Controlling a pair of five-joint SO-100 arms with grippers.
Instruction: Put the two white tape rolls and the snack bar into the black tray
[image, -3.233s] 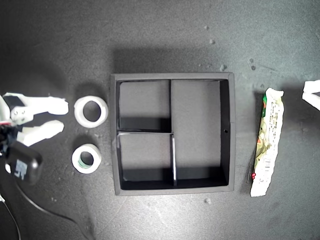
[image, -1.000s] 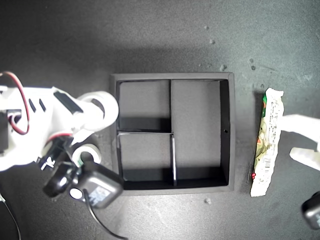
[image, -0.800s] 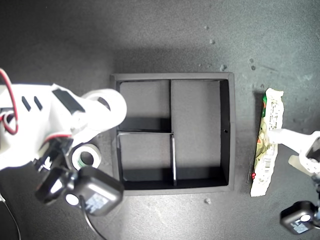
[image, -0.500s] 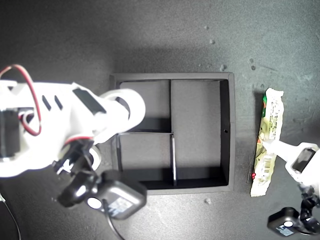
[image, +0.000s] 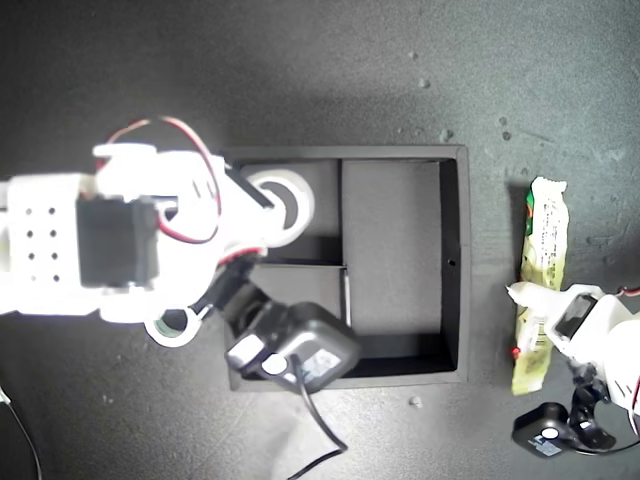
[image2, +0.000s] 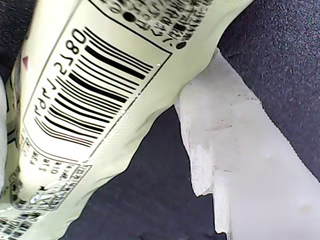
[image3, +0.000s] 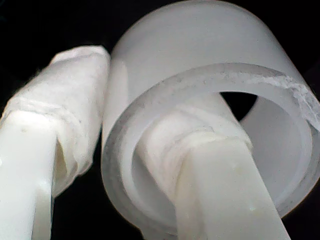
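My second tool (image3: 150, 165) holds the plain white tape roll (image: 283, 198) pinched through its wall above the black tray (image: 452, 270), so release seems next, while my first tool (image: 530, 315) closes narrowly around the snack bar (image: 540, 250).

Plain tape roll (image: 285, 200) over black tray (image: 455, 270); green-cored roll (image: 172, 325) and snack bar (image: 540, 260) outside

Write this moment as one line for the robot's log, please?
second gripper: holding plain tape roll over black tray | first gripper: at snack bar | other tape roll: outside tray
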